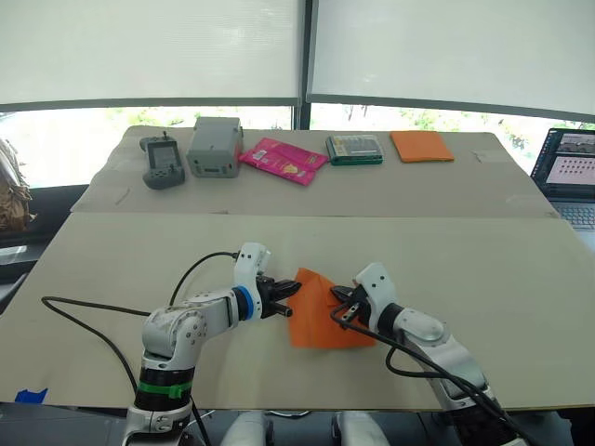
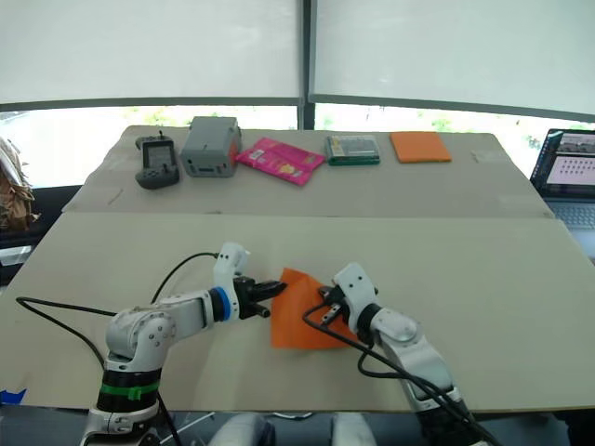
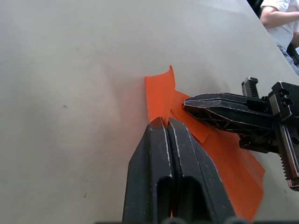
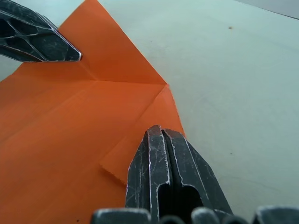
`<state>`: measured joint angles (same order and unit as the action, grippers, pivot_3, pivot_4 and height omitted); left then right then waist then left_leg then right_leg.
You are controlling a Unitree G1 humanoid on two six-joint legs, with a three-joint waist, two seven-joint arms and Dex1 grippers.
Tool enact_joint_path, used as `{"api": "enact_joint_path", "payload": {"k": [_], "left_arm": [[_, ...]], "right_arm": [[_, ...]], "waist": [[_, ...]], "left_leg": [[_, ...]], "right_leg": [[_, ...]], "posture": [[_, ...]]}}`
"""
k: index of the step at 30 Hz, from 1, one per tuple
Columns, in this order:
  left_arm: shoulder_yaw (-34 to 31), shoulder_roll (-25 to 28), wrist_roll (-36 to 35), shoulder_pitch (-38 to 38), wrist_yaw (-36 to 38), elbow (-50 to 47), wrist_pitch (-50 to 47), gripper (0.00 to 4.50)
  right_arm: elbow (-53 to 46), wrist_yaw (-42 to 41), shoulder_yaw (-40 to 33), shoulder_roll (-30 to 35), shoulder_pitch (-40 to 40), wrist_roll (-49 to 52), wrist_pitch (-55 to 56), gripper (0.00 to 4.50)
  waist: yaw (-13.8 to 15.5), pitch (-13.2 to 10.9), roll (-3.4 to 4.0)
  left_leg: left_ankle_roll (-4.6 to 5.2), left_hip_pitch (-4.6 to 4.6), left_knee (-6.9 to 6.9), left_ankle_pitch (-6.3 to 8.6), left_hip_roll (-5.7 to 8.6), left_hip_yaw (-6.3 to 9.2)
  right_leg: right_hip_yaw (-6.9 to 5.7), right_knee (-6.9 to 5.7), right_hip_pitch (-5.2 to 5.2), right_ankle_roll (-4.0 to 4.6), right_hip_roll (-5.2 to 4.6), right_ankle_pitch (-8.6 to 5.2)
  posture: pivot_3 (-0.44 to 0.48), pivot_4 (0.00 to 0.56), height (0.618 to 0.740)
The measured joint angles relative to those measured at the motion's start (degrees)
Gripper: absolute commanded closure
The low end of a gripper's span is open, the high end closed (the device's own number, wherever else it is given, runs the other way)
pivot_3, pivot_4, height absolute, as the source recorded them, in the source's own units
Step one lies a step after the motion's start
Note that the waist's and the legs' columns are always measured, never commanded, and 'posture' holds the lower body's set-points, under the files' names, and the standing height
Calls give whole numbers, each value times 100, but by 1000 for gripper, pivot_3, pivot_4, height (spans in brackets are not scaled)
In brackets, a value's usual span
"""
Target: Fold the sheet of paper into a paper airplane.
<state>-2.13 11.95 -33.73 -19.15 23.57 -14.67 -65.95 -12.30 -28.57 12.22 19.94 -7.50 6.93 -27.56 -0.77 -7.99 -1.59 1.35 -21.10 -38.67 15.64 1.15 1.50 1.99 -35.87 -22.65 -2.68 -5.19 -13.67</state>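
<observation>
Creased orange sheet of paper [image 1: 321,321] lies near the front edge of the bench [image 1: 112,269], between the two grippers.

The left gripper [image 1: 290,290], fingers pressed together, touches the sheet's left corner; the right gripper [image 1: 342,299], fingers likewise together, presses on a folded flap at its right side. Farther back lie a pink packet [image 1: 282,160], a grey box [image 1: 215,147] and a smooth orange rectangle [image 1: 421,146].
</observation>
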Motion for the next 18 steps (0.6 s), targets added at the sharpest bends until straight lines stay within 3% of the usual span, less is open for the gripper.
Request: {"api": "enact_joint_path", "payload": {"k": [4,6,9,14,18], "left_arm": [[429,508,307,-160,289,198,496,4470],[834,1027,617,-283,744,369,1096,4470],[1183,1362,972,-483,1259,582,1866,4470],[1533,1584,1451,-607,1844,837,2814,4470],[1874,1519,1710,-601,1994,866,3103,4470]], "right_arm": [[-61,2,-52,-18,-60,18,-69,4500],[-65,-5,-57,-40,-113,62,-122,4500],[-66,0,-83,-103,-243,118,-256,4500],[-65,60,-234,-250,-392,242,-466,4500],[-142,123,-322,-278,-481,340,-571,4500]], "waist": [[3,-5,1],[-7,-13,5],[-13,-16,6],[6,-18,7],[10,-19,8]], "left_leg": [[0,-3,1,0,1,-1],[-3,-17,4,-2,3,-4],[-6,-47,6,-4,2,-6],[-14,-134,3,-10,11,-7],[-13,-146,3,-10,12,-7]], "right_leg": [[1,0,-6,1,2,0],[4,-4,-29,2,2,1],[7,-4,-61,5,2,3],[12,-20,-154,6,-7,5],[11,-20,-164,6,-8,6]], "posture": [[0,150,740],[0,150,740],[0,150,740],[0,150,740],[0,150,740]]}}
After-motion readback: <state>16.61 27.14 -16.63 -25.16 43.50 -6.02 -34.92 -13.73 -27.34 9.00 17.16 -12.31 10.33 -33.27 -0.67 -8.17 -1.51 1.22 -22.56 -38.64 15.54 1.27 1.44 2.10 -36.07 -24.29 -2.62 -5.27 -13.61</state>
